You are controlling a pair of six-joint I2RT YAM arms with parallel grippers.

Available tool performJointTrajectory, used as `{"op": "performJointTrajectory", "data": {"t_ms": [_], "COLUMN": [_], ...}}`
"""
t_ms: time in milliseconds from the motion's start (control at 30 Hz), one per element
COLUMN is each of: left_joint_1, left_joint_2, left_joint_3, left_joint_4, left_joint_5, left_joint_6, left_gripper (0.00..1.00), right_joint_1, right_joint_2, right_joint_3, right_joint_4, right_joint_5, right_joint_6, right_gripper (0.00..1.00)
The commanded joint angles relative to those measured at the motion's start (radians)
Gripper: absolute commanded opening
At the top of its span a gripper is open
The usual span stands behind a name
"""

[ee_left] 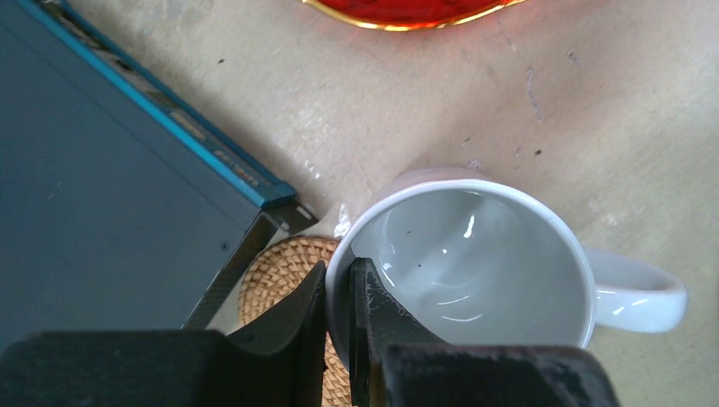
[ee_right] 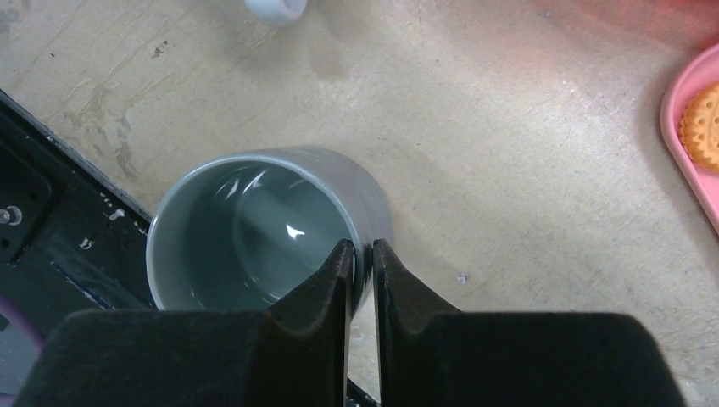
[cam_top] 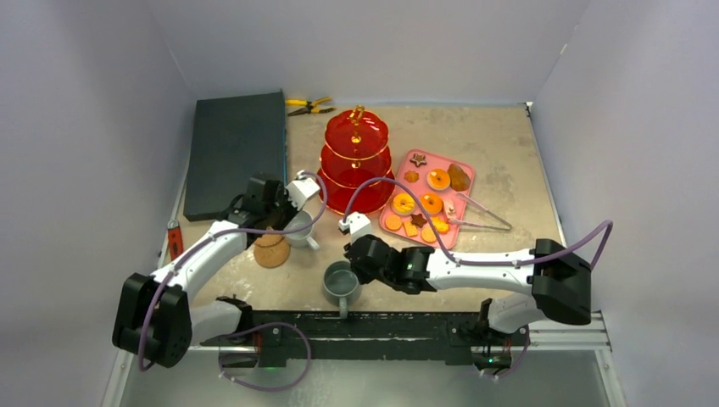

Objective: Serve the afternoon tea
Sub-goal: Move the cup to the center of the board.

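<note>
The white mug [cam_top: 298,229] [ee_left: 475,254] stands beside a round cork coaster [cam_top: 271,251] [ee_left: 284,271], its handle pointing right in the left wrist view. My left gripper [cam_top: 288,222] [ee_left: 339,267] is shut on its rim, one finger inside and one outside. The grey mug [cam_top: 341,282] [ee_right: 246,229] sits near the table's front edge. My right gripper [cam_top: 356,268] [ee_right: 363,248] is shut on its right wall in the same way. The red three-tier stand [cam_top: 356,161] [ee_left: 407,10] is behind them. Biscuits and pastries [cam_top: 424,203] lie on a pink tray [cam_top: 437,161] [ee_right: 678,110].
A flat dark slab [cam_top: 236,148] [ee_left: 102,195] lies at the back left, close to the coaster. Yellow-handled pliers [cam_top: 309,106] sit behind the stand. Metal tongs [cam_top: 483,216] rest across the tray's right side. The black mounting rail [cam_top: 381,326] runs just in front of the grey mug.
</note>
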Motion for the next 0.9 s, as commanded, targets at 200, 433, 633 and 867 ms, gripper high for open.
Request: {"op": "performJointTrajectory", "data": {"t_ms": [200,433,633,867], "left_joint_1": [0.048,0.182,0.215,0.215], "left_joint_2": [-0.09,-0.08,-0.133,-0.155], "left_joint_3": [-0.075,-0.03,-0.051,0.022], "left_joint_4": [-0.04,-0.089,-0.126,-0.206], "left_joint_5": [-0.212,-0.155,-0.123,0.042], "left_joint_6": [0.113,0.146,0.159,0.046], "left_gripper": [0.0,0.0,0.04,0.58], "right_joint_1": [0.014,0.014,0.014,0.013], "right_joint_2": [0.112,0.25,0.346,0.331], "right_joint_3": [0.113,0.242,0.333,0.354], "right_joint_4": [0.062,0.15,0.192,0.187], "right_joint_5": [0.152,0.223,0.225,0.188], "right_joint_6": [0.054,0.038,0.04,0.07], "right_gripper": [0.01,0.0,0.0,0.51]}}
